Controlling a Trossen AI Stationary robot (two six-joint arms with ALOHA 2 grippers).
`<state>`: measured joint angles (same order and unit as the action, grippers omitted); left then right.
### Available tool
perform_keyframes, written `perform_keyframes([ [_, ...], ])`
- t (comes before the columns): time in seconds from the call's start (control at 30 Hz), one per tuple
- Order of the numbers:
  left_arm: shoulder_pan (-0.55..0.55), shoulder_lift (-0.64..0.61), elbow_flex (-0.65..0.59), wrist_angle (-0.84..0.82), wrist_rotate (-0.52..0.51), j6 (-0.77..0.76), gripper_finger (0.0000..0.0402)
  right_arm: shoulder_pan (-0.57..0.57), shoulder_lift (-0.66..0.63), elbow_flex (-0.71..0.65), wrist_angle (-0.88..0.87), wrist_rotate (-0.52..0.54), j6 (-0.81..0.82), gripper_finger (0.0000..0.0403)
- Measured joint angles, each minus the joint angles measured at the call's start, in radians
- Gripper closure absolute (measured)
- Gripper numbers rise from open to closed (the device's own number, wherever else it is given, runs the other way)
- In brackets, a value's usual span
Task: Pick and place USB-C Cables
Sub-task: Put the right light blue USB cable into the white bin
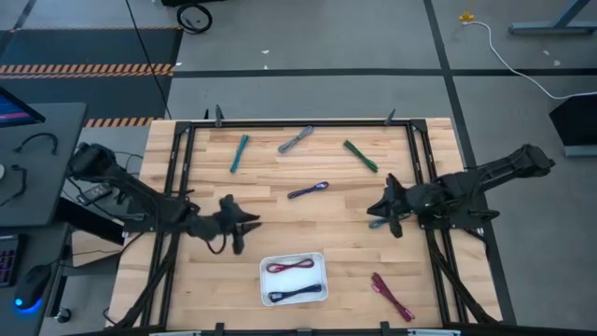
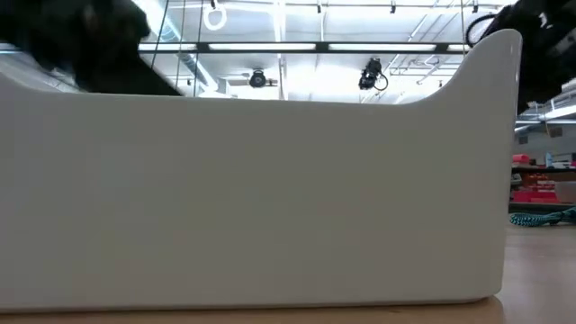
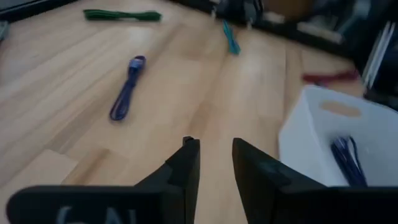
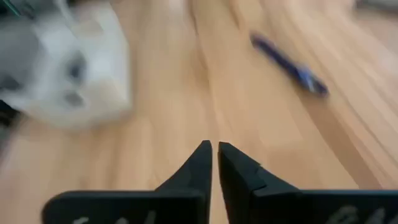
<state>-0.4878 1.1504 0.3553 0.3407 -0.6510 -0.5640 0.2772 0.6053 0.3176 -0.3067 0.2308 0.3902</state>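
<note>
The left gripper point(image 1: 238, 227) is hovering by the worktop's left edge, fingers narrowly parted (holding nothing); the right gripper point(image 1: 385, 217) is hovering near the right edge, nearly closed, above the teal cable point(image 1: 377, 223).

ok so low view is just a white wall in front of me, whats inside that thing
observer: That is the white plastic tray. It holds two bundled cables, a maroon cable and a dark blue cable.
operator: and the claws, holding anything
observer: No. The left claw is open and empty over bare wood just left of the tray. The right claw is shut on nothing at the table's right side.
</note>
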Motion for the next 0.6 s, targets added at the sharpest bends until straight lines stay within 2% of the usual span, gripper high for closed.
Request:
perform_keyframes([
  [0.13,0.039,0.0,-0.185,0.323,-0.001,0.0,0.0313,-0.028,0.168,0.105,-0.151,-0.068,-0.02,0.0325],
  [0.27,0.052,0.0,-0.264,0.5,-0.001,0.025,0.032,-0.039,0.327,0.163,-0.244,-0.132,-0.075,0.0269],
  [0.43,0.048,0.0,-0.237,0.522,0.0,0.088,0.0324,-0.037,0.495,0.172,-0.246,-0.135,-0.087,0.0218],
  [0.6,0.029,0.0,-0.193,0.521,0.0,0.16,0.0322,-0.037,0.628,0.179,-0.244,-0.11,-0.081,0.0206],
])
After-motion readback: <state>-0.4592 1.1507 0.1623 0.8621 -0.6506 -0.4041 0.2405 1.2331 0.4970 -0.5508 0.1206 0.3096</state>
